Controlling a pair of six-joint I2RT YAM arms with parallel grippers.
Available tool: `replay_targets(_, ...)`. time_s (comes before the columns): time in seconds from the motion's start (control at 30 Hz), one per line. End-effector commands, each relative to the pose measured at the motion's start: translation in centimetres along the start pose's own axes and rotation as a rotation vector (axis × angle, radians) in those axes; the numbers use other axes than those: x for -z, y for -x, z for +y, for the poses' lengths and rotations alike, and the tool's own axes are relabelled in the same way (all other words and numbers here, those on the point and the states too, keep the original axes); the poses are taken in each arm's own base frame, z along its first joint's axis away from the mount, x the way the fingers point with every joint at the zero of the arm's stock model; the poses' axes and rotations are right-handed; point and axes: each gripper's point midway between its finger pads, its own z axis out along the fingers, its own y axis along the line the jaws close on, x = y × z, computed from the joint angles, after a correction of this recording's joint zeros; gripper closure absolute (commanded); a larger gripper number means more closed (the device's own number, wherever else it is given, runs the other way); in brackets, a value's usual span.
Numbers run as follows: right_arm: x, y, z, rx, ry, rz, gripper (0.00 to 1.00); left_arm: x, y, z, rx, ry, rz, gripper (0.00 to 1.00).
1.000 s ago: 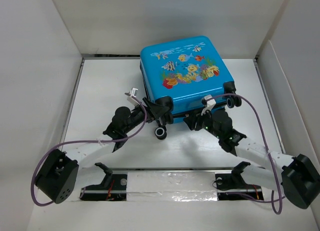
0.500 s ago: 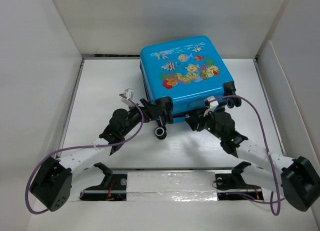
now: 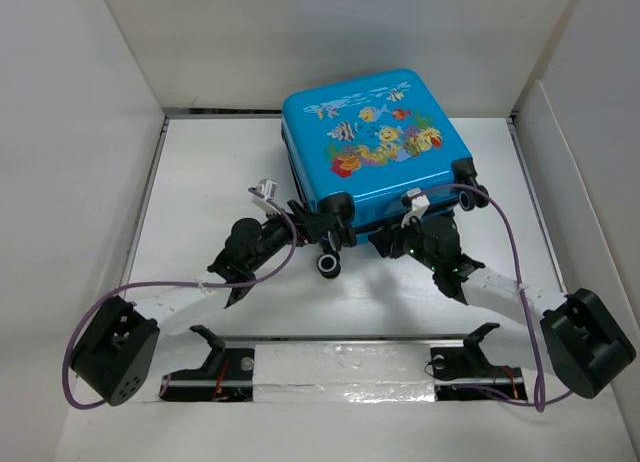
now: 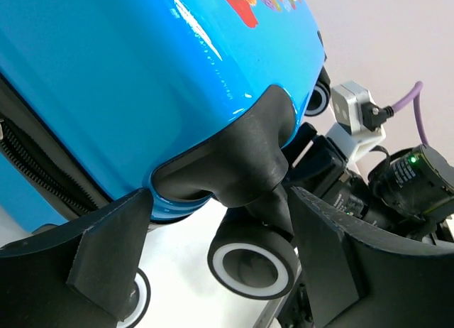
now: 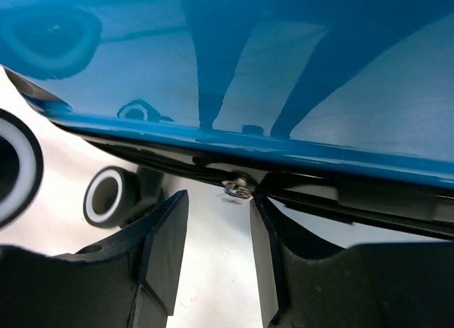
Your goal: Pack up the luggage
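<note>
White walls enclose the counter, where the luggage is laid flat at the far middle, lid down, its zip seam run crosswise just ahead of both pincers. The zip pull is seen just beyond the tips of the right pincer, which is parted, empty and nearer it. The left pincer is spread wide about a black corner guard, nothing gripped, with a wheel beneath that may be judged an obstacle.
</note>
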Motion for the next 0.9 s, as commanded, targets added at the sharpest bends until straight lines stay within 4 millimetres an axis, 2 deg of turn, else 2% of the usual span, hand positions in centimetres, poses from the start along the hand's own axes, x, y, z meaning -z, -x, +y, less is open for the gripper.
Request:
replay_targets(0.0,-0.7,4.4,1.1,0.032,0.045,-0.14,0.56,-0.7,-0.7,-0.6,-0.007,-0.039,0.035,0.25)
replay_targets(0.07,-1.0,4.3,0.8,0.033,0.034,-0.141,0.57,-0.5,-0.9,0.2,-0.008,-0.013,0.03,0.26)
replay_targets(0.17,-1.2,4.5,0.2,0.027,0.001,-0.162,0.6,-0.1,-0.3,0.1,-0.027,0.0,0.004,0.26)
replay_targets(0.3,-1.2,4.6,-0.2,0.023,-0.018,-0.183,0.58,0.7,2.2,0.1,-0.082,0.061,-0.081,0.21)
replay_targets(0.43,-0.7,4.4,-0.9,0.014,-0.044,-0.197,0.47,3.1,5.2,0.6,-0.134,0.168,-0.192,0.18)
replay_targets(0.53,-0.6,4.5,-1.3,0.011,-0.042,-0.205,0.47,4.7,6.5,0.3,-0.158,0.191,-0.24,0.18)
replay_targets(0.6,-0.7,4.5,-1.3,0.012,-0.033,-0.2,0.47,5.1,5.5,0.3,-0.162,0.169,-0.205,0.2)
replay_targets(0.67,-0.9,4.8,-1.4,0.015,-0.024,-0.2,0.47,5.0,3.3,0.5,-0.154,0.137,-0.141,0.2)
replay_targets(0.7,-1.0,4.8,-1.1,0.02,-0.008,-0.2,0.47,4.9,2.2,0.0,-0.154,0.103,-0.109,0.2)
replay_targets(0.73,-1.0,5.1,-1.3,0.02,-0.009,-0.21,0.47,4.3,0.0,-0.8,-0.156,0.071,-0.056,0.19)
replay_targets(0.8,-0.9,5.3,-1.3,0.014,0.0,-0.22,0.48,3.6,-0.8,-1.3,-0.182,0.105,-0.063,0.16)
replay_targets(0.83,-0.8,5.5,-1.4,0.014,0.002,-0.226,0.48,3.1,-1.9,-1.3,-0.198,0.123,-0.041,0.14)
replay_targets(0.87,-0.8,5.5,-1.3,0.017,0.009,-0.225,0.49,2.7,-2.2,-2.6,-0.203,0.117,-0.05,0.12)
